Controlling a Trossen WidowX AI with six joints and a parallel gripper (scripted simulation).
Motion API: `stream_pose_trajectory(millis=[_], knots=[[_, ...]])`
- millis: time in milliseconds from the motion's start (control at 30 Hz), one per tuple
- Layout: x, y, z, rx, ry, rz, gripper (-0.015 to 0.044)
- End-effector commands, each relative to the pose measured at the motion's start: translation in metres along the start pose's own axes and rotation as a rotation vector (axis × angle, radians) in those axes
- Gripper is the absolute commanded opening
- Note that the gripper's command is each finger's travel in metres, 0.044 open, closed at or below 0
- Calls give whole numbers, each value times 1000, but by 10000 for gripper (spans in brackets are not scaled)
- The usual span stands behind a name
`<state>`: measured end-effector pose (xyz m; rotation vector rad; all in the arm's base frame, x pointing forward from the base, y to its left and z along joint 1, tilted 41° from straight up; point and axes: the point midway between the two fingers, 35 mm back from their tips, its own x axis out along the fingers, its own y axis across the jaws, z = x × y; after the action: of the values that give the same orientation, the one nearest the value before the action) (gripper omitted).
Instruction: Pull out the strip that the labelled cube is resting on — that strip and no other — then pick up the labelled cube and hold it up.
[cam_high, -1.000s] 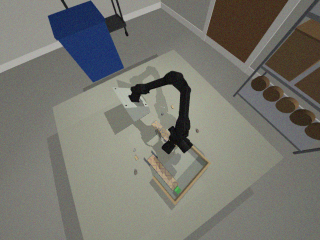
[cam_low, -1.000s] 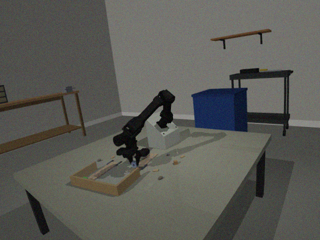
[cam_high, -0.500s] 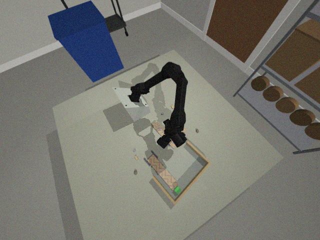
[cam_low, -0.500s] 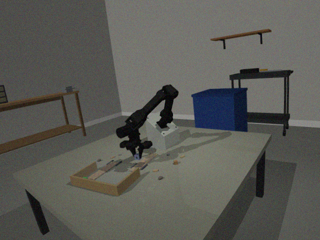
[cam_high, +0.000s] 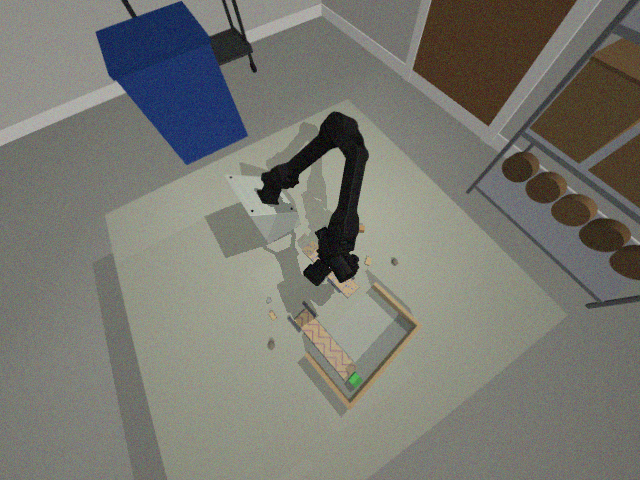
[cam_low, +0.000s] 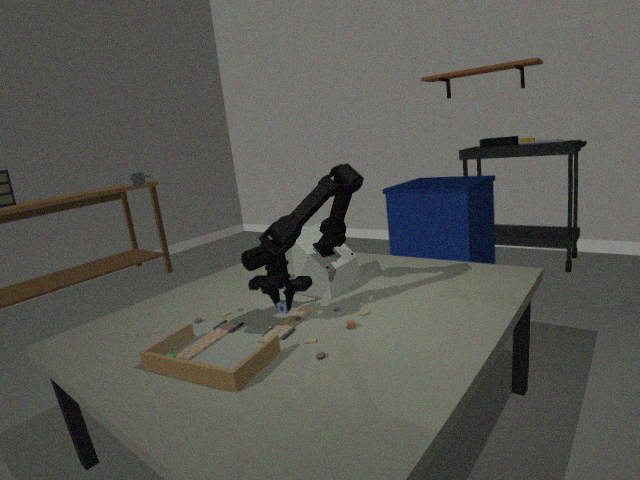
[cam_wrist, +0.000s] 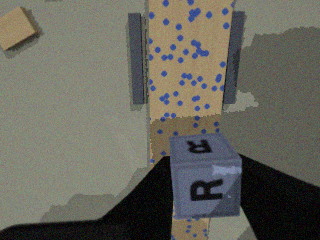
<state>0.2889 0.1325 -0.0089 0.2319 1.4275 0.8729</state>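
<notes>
My gripper (cam_high: 329, 271) (cam_low: 282, 306) (cam_wrist: 197, 161) is shut on the labelled cube, a blue-grey cube (cam_low: 282, 307) (cam_wrist: 207, 190) with a black R on its faces. The cube is off the strip, held above it; the top view does not show it. The blue-dotted tan strip (cam_high: 347, 287) (cam_low: 277, 332) (cam_wrist: 187, 65) lies on the table below, its near part hidden by cube and fingers. The zigzag strip (cam_high: 325, 342) (cam_low: 206, 342) lies apart, reaching into the wooden frame, with a green block (cam_high: 354, 379) (cam_low: 171, 355) at its far end.
The low wooden frame (cam_high: 383, 364) (cam_low: 188, 368) is open on the arm's side. Dark rails (cam_wrist: 136, 65) (cam_wrist: 234, 65) flank the dotted strip. A small orange block (cam_high: 361, 227) (cam_low: 351, 324), tan chips and pebbles (cam_high: 394, 261) (cam_low: 320, 355) lie around. The white base (cam_low: 330, 281) stands behind.
</notes>
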Motion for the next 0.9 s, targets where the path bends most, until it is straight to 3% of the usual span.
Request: stream_pose_trajectory(millis=[0,233,867], knots=[[-2,1,-8,-5,-5,-2,0],[-36,0,-8,-5,-5,-4,0],[-37,0,-8,-5,-5,-4,0]])
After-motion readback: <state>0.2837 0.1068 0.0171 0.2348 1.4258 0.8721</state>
